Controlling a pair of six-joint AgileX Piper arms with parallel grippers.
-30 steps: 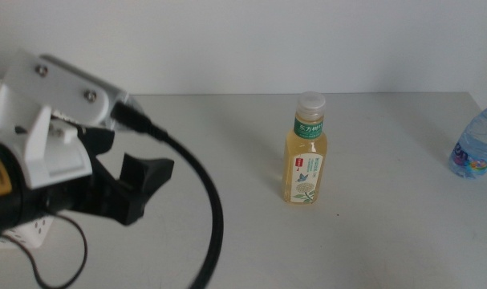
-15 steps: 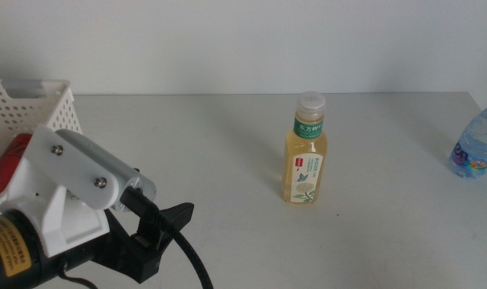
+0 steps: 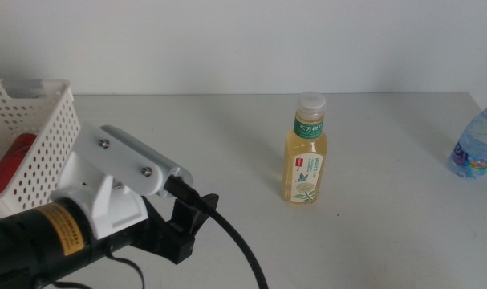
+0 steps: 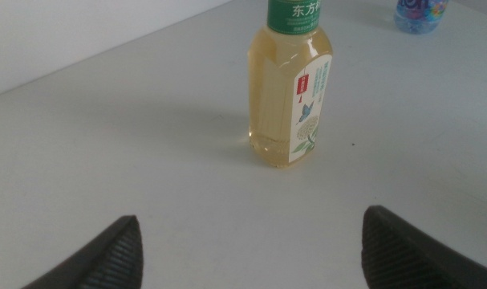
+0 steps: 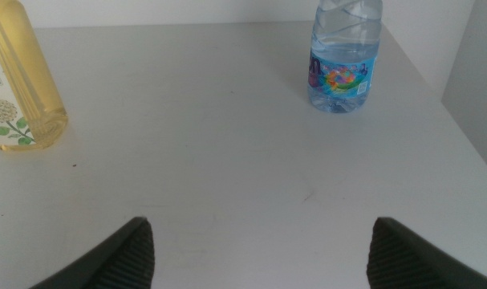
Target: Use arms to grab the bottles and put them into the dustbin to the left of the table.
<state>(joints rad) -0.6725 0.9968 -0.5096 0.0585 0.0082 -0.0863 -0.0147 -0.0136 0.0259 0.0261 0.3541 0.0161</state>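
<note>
The yellow tea bottle (image 3: 306, 152) stands upright near the table's middle. The clear water bottle (image 3: 476, 144) stands at the table's right edge. The red can (image 3: 10, 164) lies inside the white perforated dustbin (image 3: 46, 136) at the left. My left gripper (image 3: 188, 225), under its white housing, is raised above the table at the front left, well short of the tea bottle. In the left wrist view it (image 4: 251, 257) is open and empty, facing the tea bottle (image 4: 291, 88). My right gripper (image 5: 263, 257) is open and empty, with the water bottle (image 5: 343, 56) ahead of it; it is out of the middle view.
A black cable (image 3: 235, 241) trails from the left arm across the front of the table (image 3: 227, 136). The table's right edge runs just past the water bottle. A pale wall stands behind the table.
The left arm has come away from over the dustbin, come down a little and moved right toward the tea bottle. The dustbin with the red can inside now shows. The bottles have not moved.
</note>
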